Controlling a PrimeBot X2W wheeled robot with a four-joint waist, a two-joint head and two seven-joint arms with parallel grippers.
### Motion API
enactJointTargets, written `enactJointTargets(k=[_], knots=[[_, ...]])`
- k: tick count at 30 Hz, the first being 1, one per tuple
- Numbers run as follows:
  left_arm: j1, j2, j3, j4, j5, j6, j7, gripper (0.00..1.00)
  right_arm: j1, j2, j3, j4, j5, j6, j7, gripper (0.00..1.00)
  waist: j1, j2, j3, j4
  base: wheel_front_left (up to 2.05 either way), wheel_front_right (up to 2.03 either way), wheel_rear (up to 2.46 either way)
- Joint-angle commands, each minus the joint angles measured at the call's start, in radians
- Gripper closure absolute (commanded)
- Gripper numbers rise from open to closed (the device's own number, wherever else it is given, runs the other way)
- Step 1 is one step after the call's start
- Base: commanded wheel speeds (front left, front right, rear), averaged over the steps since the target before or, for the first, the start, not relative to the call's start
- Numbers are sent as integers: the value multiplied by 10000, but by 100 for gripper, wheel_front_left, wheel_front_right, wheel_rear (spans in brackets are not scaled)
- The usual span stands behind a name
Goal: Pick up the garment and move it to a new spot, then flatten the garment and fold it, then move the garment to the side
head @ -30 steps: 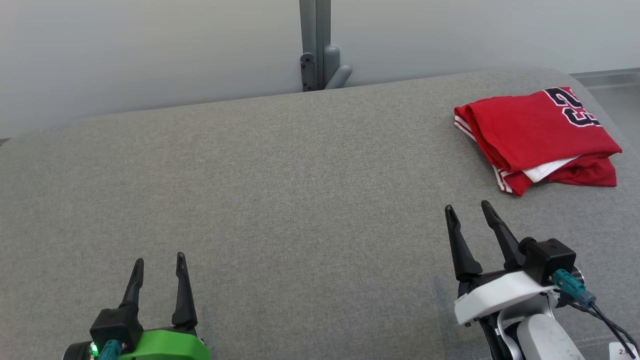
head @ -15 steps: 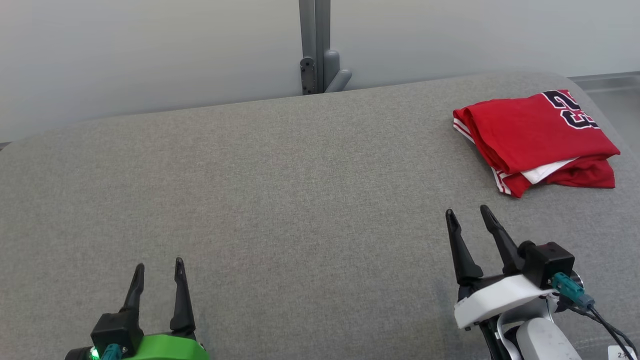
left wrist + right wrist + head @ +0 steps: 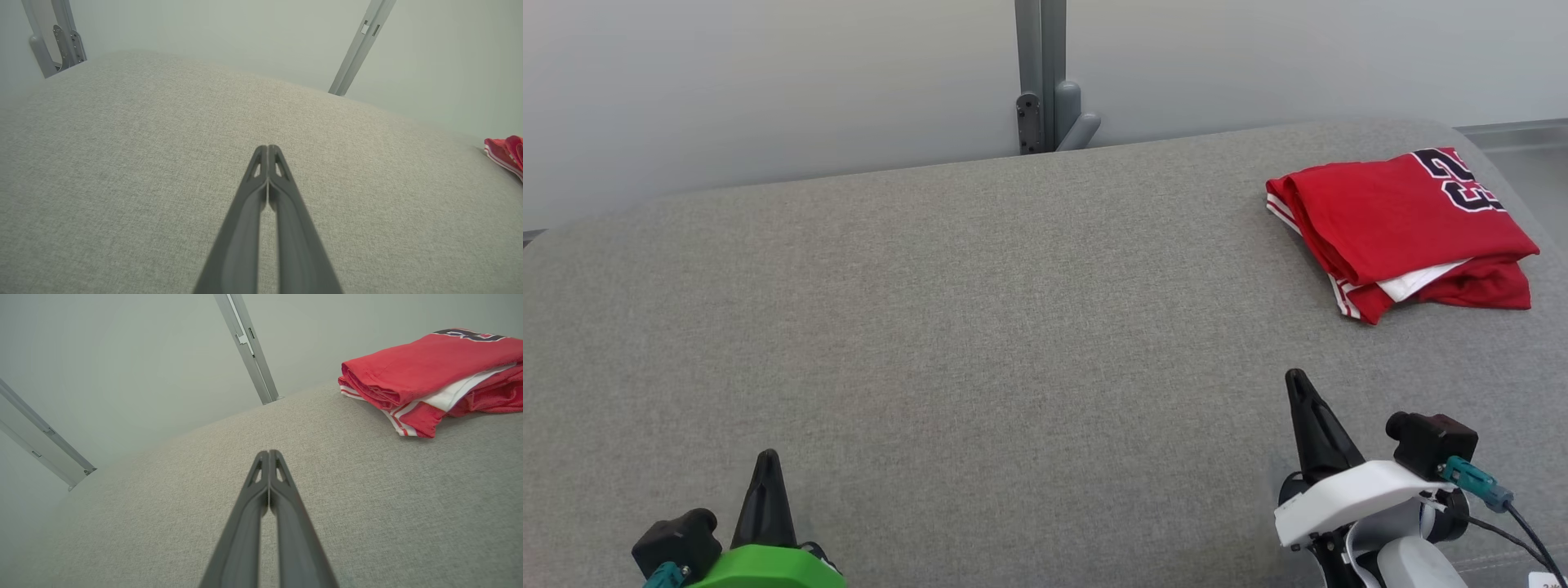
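A red garment [image 3: 1401, 229] with white trim and a dark number lies folded at the far right of the grey padded table [image 3: 980, 327]. It also shows in the right wrist view as the garment [image 3: 429, 371] at the upper right, and its edge [image 3: 504, 155] peeks in at the right of the left wrist view. My right gripper [image 3: 1297, 380] is shut and empty, well short of the garment and nearer to me. My left gripper [image 3: 766, 457] sits low at the near left, shut with nothing in it. Both wrist views show the fingertips [image 3: 267, 149] [image 3: 268, 453] pressed together above bare fabric.
A grey post with a bracket [image 3: 1041, 106] stands behind the table's far edge against a pale wall. The table's right edge runs close past the garment. Wide bare fabric lies between the two grippers.
Both grippers went from open to shut and drew back toward me, lower in the head view. The garment has stayed in place.
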Motion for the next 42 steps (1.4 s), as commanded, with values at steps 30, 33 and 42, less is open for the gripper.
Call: enactJointTargets(k=[30,33,42], knots=[[-1155,-57,1089,240,-4581,-626,1388,100,-1010,-75,-446,490,4698,-2,966,100,0,20,-2,141,0,0,0],[-1220,-63,1176,272,-4930,-676,1500,100,-1069,-75,-485,539,5063,-2,1045,100,0,21,-2,155,0,0,0],[-1402,-78,1394,354,-5855,-797,1792,100,-1209,-73,-585,665,5999,-2,1254,100,0,25,-3,193,0,0,0]])
